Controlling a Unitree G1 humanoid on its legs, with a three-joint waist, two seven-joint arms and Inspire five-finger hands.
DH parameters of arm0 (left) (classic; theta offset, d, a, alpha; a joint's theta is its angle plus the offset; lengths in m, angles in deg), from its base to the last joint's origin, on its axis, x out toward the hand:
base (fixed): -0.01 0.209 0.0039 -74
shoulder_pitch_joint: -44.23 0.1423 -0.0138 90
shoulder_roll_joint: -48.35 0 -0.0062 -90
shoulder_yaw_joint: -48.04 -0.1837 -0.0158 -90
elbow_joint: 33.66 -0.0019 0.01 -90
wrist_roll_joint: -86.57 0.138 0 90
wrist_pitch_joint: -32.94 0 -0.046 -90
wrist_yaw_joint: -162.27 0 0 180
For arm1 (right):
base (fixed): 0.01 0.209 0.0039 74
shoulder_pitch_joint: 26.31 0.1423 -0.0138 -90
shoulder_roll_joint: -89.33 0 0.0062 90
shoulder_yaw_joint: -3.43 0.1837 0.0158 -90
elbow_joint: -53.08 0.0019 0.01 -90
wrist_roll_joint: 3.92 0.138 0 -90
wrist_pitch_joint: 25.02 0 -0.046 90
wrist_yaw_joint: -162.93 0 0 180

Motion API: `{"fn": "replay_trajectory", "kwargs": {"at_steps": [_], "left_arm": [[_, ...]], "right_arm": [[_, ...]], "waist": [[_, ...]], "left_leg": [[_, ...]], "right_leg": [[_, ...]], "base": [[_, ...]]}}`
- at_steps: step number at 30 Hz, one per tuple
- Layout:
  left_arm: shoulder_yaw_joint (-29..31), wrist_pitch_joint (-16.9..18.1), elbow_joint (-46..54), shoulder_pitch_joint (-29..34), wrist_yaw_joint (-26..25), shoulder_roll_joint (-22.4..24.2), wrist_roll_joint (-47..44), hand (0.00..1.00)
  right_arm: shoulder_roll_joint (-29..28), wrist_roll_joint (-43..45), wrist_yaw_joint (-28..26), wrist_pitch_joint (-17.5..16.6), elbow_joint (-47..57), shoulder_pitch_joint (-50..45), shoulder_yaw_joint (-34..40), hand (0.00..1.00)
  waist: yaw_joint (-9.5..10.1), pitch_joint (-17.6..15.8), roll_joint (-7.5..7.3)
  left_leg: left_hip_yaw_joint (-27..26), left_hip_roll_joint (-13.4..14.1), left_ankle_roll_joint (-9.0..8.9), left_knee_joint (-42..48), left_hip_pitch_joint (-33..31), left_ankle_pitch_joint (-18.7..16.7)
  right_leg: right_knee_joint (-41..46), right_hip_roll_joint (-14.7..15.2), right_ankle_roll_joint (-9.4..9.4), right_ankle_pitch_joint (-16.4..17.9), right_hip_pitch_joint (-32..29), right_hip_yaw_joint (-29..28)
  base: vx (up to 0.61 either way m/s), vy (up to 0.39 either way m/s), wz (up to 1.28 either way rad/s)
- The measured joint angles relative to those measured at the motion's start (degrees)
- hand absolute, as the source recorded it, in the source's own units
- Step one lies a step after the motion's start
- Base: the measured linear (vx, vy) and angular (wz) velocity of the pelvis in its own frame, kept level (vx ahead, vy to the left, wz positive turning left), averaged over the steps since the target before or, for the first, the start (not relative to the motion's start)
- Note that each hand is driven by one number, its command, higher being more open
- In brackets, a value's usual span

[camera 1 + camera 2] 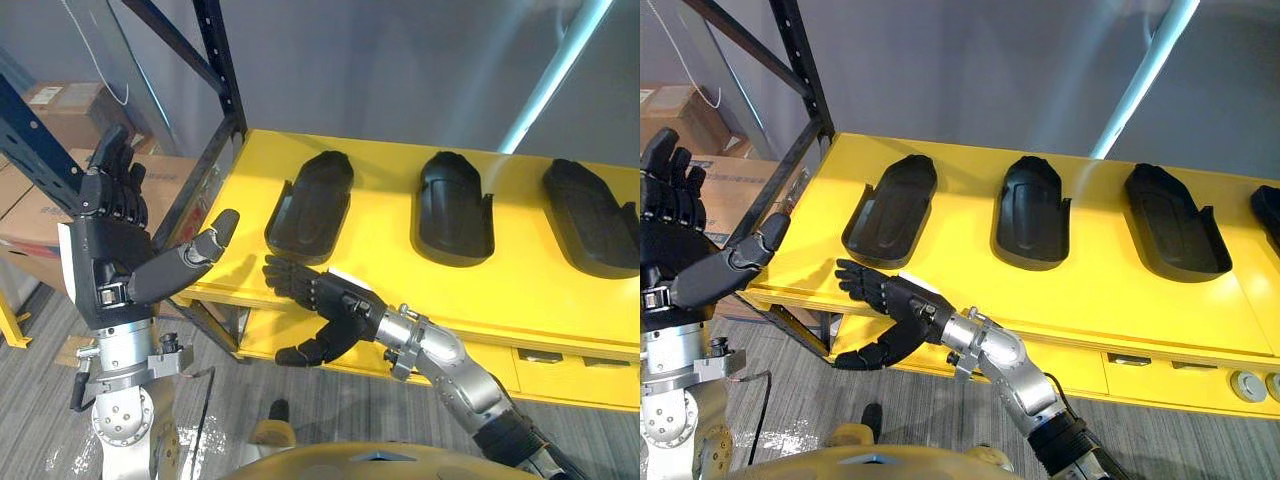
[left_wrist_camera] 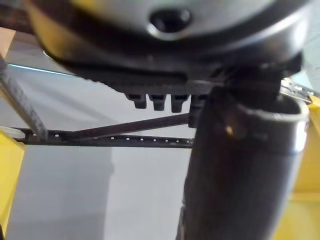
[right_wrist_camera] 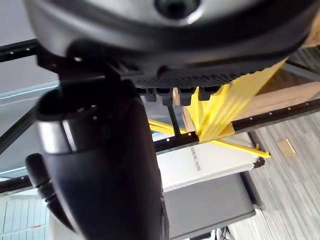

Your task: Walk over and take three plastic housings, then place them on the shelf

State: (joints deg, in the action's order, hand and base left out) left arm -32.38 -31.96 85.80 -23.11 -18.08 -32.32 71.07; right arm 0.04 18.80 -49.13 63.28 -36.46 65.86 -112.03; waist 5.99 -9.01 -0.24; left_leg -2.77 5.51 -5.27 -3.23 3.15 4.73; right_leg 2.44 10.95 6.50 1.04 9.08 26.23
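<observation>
Three black plastic housings lie in a row on the yellow shelf (image 1: 390, 275), open side up and well apart from one another: the leftmost housing (image 1: 312, 205), the middle housing (image 1: 455, 210) and the third housing (image 1: 592, 218). A fourth housing (image 1: 1269, 212) is cut off at the right edge of the right eye view. The right hand (image 1: 325, 300) is at the shelf's front edge with its fingers (image 1: 285, 272) stretched out loosely over the yellow surface and its thumb hanging below the edge. It is spread wide and holds nothing. Its fingertips are just beside the near end of the leftmost housing - whether they touch it cannot be made out. The left hand (image 1: 108, 245) is raised off the shelf's left end, beside the dark rack upright (image 1: 222, 60), palm upright, fingers straight up and thumb pointing toward the shelf - also wide open and empty. Cardboard boxes (image 1: 60, 110) stand behind the rack on the left, and a pale pole (image 1: 555, 70) slants up behind the shelf.
</observation>
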Motion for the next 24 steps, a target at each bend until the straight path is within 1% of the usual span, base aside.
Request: {"fn": "replay_trajectory", "kwargs": {"at_steps": [3,6,11,16,19,20,24], "left_arm": [[-0.3,0.0,0.0,0.6,0.2,0.3,0.0,1.00],[-0.3,0.0,0.0,0.6,0.5,1.4,-0.1,1.00],[-0.6,0.0,0.0,1.2,1.1,1.9,0.0,1.00],[-0.8,0.0,0.0,2.0,1.3,2.3,0.0,1.00],[-0.9,0.0,0.0,2.0,1.3,2.3,-0.1,1.00],[-1.1,0.0,0.0,2.0,1.3,2.3,-0.1,1.00],[-2.7,0.0,0.0,2.1,1.2,2.2,0.0,1.00]], "right_arm": [[-1.1,-1.5,2.3,-0.3,-1.0,0.8,1.6,1.00],[-1.4,-2.1,4.0,-1.1,-2.3,1.2,1.8,1.00],[-2.0,-2.2,7.4,-1.7,-3.2,1.1,2.0,1.00],[-3.8,-2.6,8.3,-2.7,-4.6,1.3,2.6,1.00],[-4.1,-5.2,8.9,-2.7,-4.6,1.4,2.9,1.00],[-4.2,-7.3,9.4,-2.8,-4.6,1.4,2.9,1.00],[-4.6,-11.0,12.3,-3.8,-4.6,1.5,3.0,1.00]], "waist": [[0.13,-0.1,-0.02],[0.19,-0.1,-0.07],[0.18,-0.1,-0.10],[0.17,-0.1,-0.12],[0.15,-0.2,-0.20],[0.15,-0.2,-0.22],[0.13,-0.2,-0.28]], "left_leg": [[0.4,0.1,-0.07,0.0,0.0,0.2],[0.5,0.1,-0.07,0.0,0.0,0.2],[0.7,0.1,-0.05,0.0,0.0,0.4],[0.7,0.1,-0.04,0.0,0.0,0.4],[0.7,0.1,-0.04,0.0,0.0,0.4],[0.7,0.1,-0.04,0.0,0.0,0.4],[0.5,0.1,-0.05,0.0,0.0,0.4]], "right_leg": [[0.5,0.0,-0.06,0.3,0.0,0.3],[0.5,0.0,-0.08,0.3,0.1,0.4],[0.6,0.0,-0.08,0.3,0.2,0.5],[0.6,0.0,-0.06,0.3,0.2,0.5],[0.6,0.0,-0.04,0.3,0.2,0.5],[0.6,0.0,-0.04,0.3,0.2,0.5],[0.6,0.0,-0.01,0.3,0.2,0.3]], "base": [[0.00,-0.014,0.07],[0.00,0.000,0.00],[0.00,0.000,0.00],[0.00,0.000,0.00],[0.00,0.000,0.00],[0.00,0.000,0.00],[0.00,0.000,0.00]]}}
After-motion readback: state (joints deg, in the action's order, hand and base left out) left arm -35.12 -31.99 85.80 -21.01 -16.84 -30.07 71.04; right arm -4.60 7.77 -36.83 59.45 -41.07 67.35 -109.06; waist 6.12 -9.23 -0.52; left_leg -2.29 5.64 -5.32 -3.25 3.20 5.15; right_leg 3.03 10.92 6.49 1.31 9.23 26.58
